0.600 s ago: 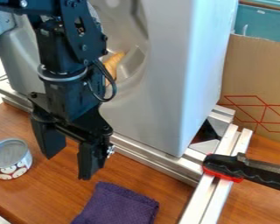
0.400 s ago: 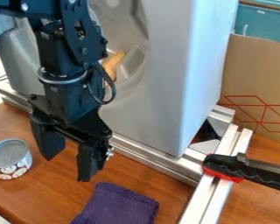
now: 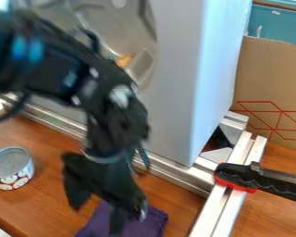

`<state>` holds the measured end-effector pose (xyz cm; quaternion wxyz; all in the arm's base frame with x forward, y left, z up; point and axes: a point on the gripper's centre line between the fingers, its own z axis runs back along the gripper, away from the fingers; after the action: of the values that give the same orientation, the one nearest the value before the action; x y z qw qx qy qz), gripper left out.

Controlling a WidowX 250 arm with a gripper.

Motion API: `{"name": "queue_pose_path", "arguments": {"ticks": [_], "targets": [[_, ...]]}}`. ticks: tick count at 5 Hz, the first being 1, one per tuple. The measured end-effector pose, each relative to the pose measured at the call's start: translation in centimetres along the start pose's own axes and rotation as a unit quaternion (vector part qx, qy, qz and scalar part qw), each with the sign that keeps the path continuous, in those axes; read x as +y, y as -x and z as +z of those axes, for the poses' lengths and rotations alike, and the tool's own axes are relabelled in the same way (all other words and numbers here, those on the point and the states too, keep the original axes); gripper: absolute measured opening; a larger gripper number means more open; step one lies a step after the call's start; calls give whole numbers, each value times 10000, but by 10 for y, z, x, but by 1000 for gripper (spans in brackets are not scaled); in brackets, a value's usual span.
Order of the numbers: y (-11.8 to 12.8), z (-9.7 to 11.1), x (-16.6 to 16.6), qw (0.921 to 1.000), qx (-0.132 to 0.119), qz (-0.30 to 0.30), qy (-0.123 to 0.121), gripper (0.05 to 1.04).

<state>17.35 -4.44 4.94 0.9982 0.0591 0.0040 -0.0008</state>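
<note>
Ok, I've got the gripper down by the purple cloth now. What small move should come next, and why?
I'd probably nudge the gripper toward the middle of the purple cloth before any closing. The jaws are open, one showing against the cloth, the other against bare table beside it. Their height above it I can't tell.

no legible text, no readable labels, brands, numbers or signs
</note>
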Motion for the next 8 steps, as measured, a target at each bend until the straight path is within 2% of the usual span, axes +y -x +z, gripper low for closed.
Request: {"name": "queue_pose_path", "arguments": {"ticks": [1, 2, 3, 4, 6, 8], "targets": [[-1, -23, -6, 9999, 163, -29, 6, 1001], [4, -43, -12, 9984, 572, -16, 4, 1001], [10, -56, -14, 9960, 898, -31, -13, 1001], [10, -64, -10, 9937, 1119, 83, 17, 1001], [-7, -74, -9, 9931, 1166, 92, -42, 1001], [-38, -75, -11, 9949, 1002, 26, 79, 1001]]}}
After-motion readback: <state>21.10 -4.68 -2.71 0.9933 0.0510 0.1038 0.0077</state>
